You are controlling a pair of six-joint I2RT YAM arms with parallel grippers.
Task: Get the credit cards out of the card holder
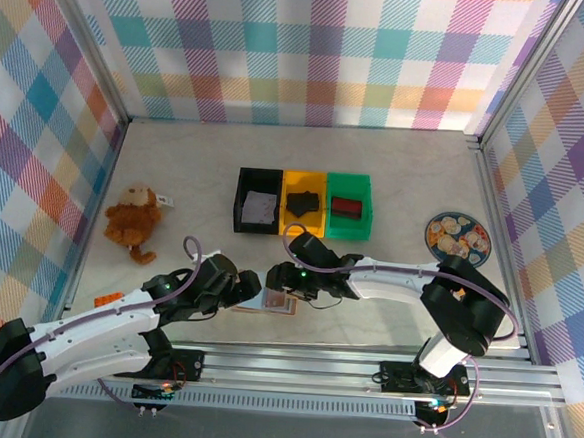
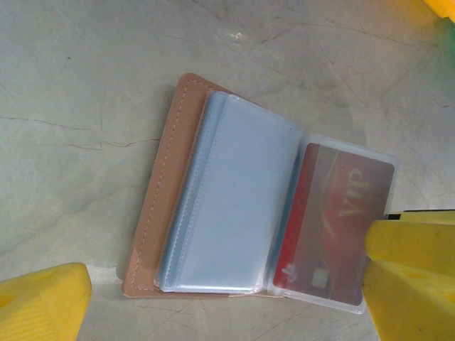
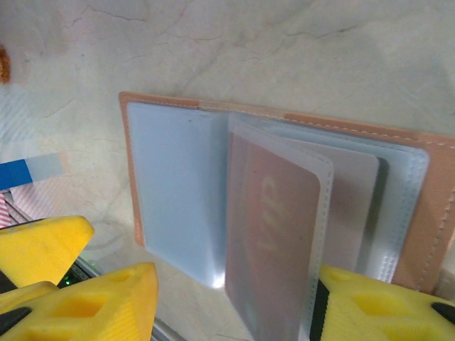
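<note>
1. The left gripper [image 2: 224,263] has its jaws spread wide and grips nothing. The card holder [image 2: 234,206] lies open on the table [image 1: 196,162] between its yellow fingers [image 2: 43,302].
2. The holder rests cover down, with its pinkish-tan leather under a stack of pale blue-grey sleeves.
3. A red VIP card [image 2: 334,220] sits in the outer clear sleeve, at the end of the holder next to the left gripper's other finger. That finger meets the sleeve's edge; I cannot tell whether it presses on it.
4. The right gripper [image 3: 236,273] hangs just over the same holder with its jaws partly apart. They straddle the sleeve with the card, which stands up off the stack.
5. One of the right gripper's fingers [image 3: 377,305] touches the sleeve's edge and the other stands clear of it — not clamped.
6. Beyond both grippers, a black bin [image 1: 240,200], a yellow bin [image 1: 305,178] and a green bin [image 1: 365,209] stand in a touching row.
7. A plush monkey [image 1: 134,218] lies well off to the left gripper's outer side, and a patterned plate [image 1: 429,232] lies well off to the right gripper's outer side.
</note>
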